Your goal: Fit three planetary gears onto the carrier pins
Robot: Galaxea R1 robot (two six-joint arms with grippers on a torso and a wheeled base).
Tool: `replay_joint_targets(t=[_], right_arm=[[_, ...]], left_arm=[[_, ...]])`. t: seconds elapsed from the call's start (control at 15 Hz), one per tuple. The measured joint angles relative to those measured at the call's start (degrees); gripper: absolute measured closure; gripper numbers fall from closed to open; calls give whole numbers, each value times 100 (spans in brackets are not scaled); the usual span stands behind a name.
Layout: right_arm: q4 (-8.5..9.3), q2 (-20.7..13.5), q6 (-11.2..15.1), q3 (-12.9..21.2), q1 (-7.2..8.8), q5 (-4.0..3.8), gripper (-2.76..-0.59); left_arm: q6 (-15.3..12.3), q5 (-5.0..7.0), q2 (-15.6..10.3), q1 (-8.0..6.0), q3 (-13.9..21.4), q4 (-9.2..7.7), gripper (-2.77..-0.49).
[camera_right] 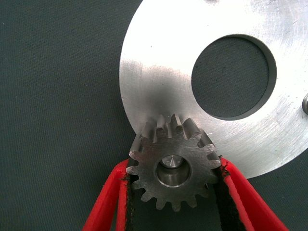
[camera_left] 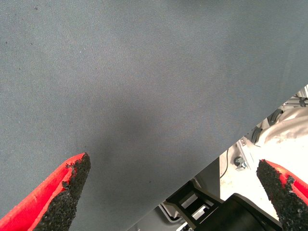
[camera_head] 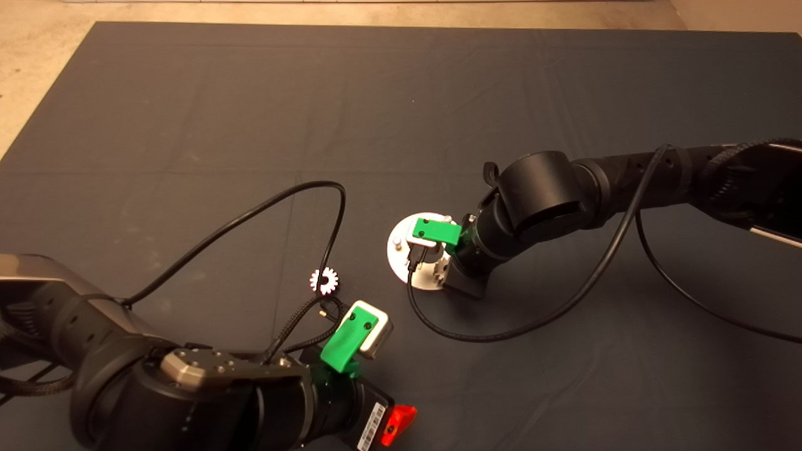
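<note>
One gear (camera_right: 174,168) pinched in right gripper (camera_right: 172,192), bore centred over carrier pin (camera_right: 169,161) near disc (camera_right: 159,72) rim; left gripper (camera_left: 173,192) wide, empty, well apart.

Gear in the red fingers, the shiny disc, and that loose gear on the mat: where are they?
held gear (camera_right: 173,171), right wrist view, its face.
disc (camera_right: 159,72), right wrist view, bare face.
loose gear (camera_head: 324,281), head view, its toothed ring.

Two gears (camera_head: 324,280) (camera_right: 174,166), one disc (camera_right: 159,62), two pins (camera_head: 397,240) (camera_head: 447,218) visible.
</note>
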Motion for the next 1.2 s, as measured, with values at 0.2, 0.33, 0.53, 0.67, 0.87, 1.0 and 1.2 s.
replay_joint_targets(t=[0.2,0.33,0.53,0.67,0.87,1.0,1.2], right_arm=[[0,0,1,0,0,1,-96],[0,0,0,0,0,0,-101],[0,0,2,0,0,0,-110],[7,0,0,0,2,4,-120],[7,2,0,0,2,6,-140],[7,2,0,0,2,6,-155],[7,5,0,0,2,6,-174]], left_arm=[[0,0,0,0,0,0,-249],[0,0,0,1,0,0,-249],[0,0,0,1,0,0,-249],[0,0,-2,1,0,0,-249],[0,0,-2,0,0,0,-249],[0,0,-2,0,0,0,-249],[0,0,-2,1,0,0,-249]])
